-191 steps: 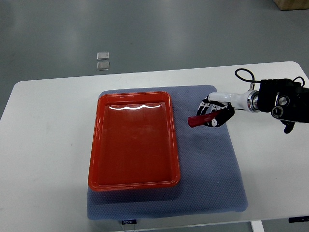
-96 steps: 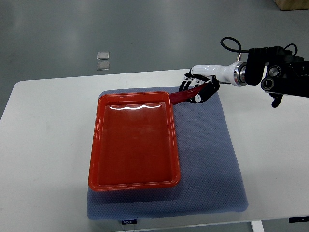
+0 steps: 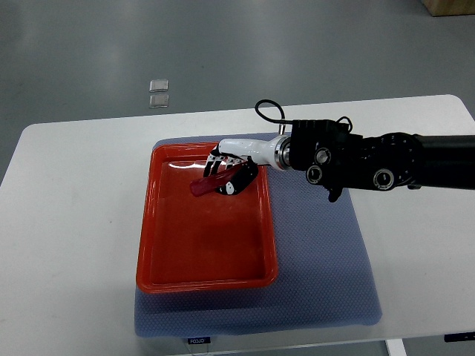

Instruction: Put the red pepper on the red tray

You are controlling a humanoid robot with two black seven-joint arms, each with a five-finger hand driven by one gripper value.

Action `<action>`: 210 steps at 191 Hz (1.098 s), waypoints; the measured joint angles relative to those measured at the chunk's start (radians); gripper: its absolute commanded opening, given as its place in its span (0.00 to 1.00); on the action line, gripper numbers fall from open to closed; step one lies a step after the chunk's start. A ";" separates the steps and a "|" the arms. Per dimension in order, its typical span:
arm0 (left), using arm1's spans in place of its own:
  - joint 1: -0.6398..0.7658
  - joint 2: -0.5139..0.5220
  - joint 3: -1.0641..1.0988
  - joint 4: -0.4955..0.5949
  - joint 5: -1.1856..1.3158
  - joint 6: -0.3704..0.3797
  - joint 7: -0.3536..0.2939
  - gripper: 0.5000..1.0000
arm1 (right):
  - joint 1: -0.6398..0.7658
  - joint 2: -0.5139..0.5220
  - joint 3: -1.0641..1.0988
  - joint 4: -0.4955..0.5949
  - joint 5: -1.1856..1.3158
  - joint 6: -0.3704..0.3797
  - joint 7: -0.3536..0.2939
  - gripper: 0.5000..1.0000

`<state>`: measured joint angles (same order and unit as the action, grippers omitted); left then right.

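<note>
The red tray (image 3: 159,274) lies on a blue-grey mat on the white table. My right hand (image 3: 225,174) reaches in from the right and hovers over the tray's far part, fingers curled around the red pepper (image 3: 205,186). The pepper's dark red end sticks out to the left of the fingers, above the tray floor. Whether it touches the tray I cannot tell. The left arm is out of view.
The blue-grey mat (image 3: 326,274) extends right of and below the tray. The white table (image 3: 74,222) surrounds it. Two small clear squares (image 3: 158,93) lie on the grey floor beyond the table's far edge.
The right hand has carried the pepper leftward, from the mat right of the tray, past the tray's far right corner, to above the tray's far part. The arm now stretches further in.
</note>
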<state>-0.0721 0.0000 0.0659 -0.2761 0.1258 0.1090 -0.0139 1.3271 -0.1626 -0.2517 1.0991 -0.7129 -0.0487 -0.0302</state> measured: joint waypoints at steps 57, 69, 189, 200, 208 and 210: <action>0.000 0.000 0.000 0.000 0.000 0.000 0.000 1.00 | -0.073 0.117 0.003 -0.066 -0.011 -0.057 0.020 0.05; 0.000 0.000 0.000 0.000 0.000 0.000 0.000 1.00 | -0.077 0.123 0.003 -0.069 -0.011 -0.063 0.023 0.08; 0.001 0.000 0.000 0.001 0.000 0.000 0.001 1.00 | -0.080 0.103 0.009 -0.078 -0.009 -0.067 0.046 0.64; 0.001 0.000 0.000 0.001 0.000 0.000 0.001 1.00 | -0.077 0.094 0.011 -0.078 -0.008 -0.067 0.046 0.64; 0.001 0.000 0.000 0.000 0.000 0.000 0.001 1.00 | -0.076 0.086 0.019 -0.078 -0.006 -0.067 0.046 0.64; 0.001 0.000 0.000 0.000 0.000 0.000 0.001 1.00 | -0.076 0.083 0.022 -0.078 -0.006 -0.067 0.046 0.64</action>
<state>-0.0715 0.0000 0.0662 -0.2757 0.1258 0.1089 -0.0130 1.2515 -0.0795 -0.2294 1.0215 -0.7188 -0.1155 0.0161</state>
